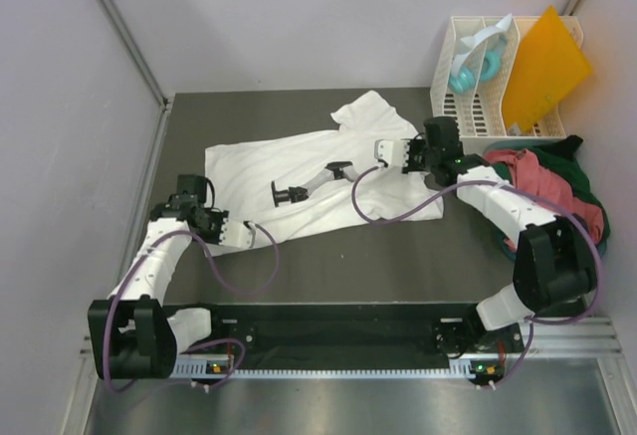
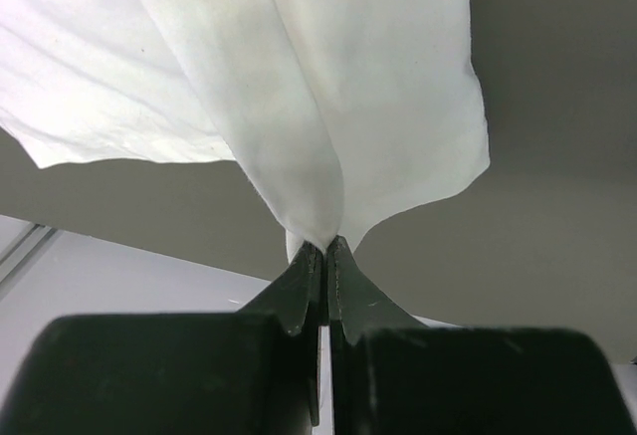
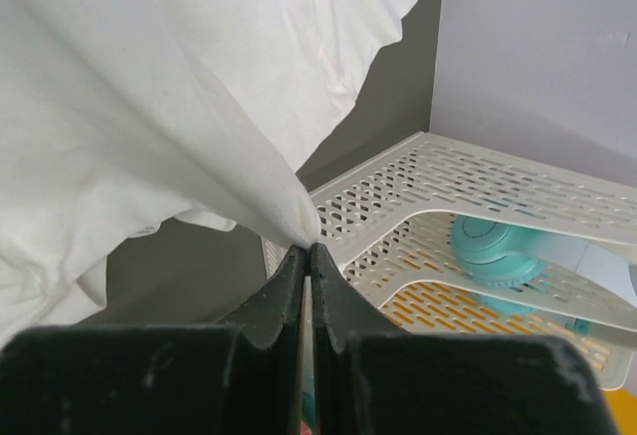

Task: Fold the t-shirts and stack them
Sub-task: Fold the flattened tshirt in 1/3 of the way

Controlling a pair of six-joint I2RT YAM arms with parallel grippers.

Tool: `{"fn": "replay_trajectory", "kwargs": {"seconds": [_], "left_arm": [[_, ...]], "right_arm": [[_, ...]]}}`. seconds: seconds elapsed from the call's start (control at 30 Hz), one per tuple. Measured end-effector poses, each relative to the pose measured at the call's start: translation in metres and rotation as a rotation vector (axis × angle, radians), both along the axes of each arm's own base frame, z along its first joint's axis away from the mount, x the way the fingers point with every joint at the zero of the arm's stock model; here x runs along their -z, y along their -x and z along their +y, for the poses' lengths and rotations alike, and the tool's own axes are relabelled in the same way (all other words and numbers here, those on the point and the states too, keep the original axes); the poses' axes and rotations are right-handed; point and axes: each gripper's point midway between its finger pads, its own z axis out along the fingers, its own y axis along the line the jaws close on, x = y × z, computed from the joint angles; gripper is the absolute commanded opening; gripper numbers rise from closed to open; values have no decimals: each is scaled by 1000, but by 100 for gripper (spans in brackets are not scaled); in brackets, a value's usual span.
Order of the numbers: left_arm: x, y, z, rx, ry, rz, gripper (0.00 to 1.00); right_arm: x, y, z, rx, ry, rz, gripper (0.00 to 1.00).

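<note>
A: Closest up, left gripper [image 2: 324, 246], jaws pressed together on a bunched bit of the white t-shirt [image 2: 299, 77], with the cloth fanning away from the pinch.

B: Right gripper [image 3: 307, 248]?

A: Same. It's clamped on a fold of the same white shirt, edge side, and the white slatted rack [image 3: 478, 206] is just behind it.

B: Where's the shirt overall?

A: It's spread mid-table [image 1: 398, 256], mostly flat but rumpled. The left arm has it at the near-left edge and the right arm at the right side near a sleeve.

B: Other shirts?

A: The salmon-red t-shirt [image 1: 537, 181] and dark green t-shirt [image 1: 572, 156] are heaped at the far right, beside the rack. Nobody's touching them. The orange sheet [image 1: 542, 67] stands in the rack.

B: Step?

A: Looks like the first fold of the white one, or maybe a straightening tug. I can't tell which. Nothing's stacked, so it's early in the task.

B: Next move needs?

A: Both arms should release the pinched edges of the shirt. They need to keep the grip tight so the cloth doesn't slip, then lay it down flat before letting go.
</note>
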Motion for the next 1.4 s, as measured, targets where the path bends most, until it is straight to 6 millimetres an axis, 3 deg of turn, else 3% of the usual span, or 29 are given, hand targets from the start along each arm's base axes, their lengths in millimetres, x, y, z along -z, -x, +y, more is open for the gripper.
{"fn": "replay_trajectory", "kwargs": {"seconds": [0.3, 0.7, 1.03, 1.4], "left_arm": [[6, -2, 0, -2, 0, 19, 0], [8, -4, 0, -2, 1, 15, 0], [12, -3, 0, -3, 1, 14, 0], [23, -24, 3, -34, 0, -85, 0]], "right_arm": [[1, -14, 2, 18, -5, -35, 0], [-44, -42, 19, 25, -77, -147, 0], [-30, -39, 39, -12, -70, -115, 0], [-24, -40, 42, -13, -64, -107, 1]]}}
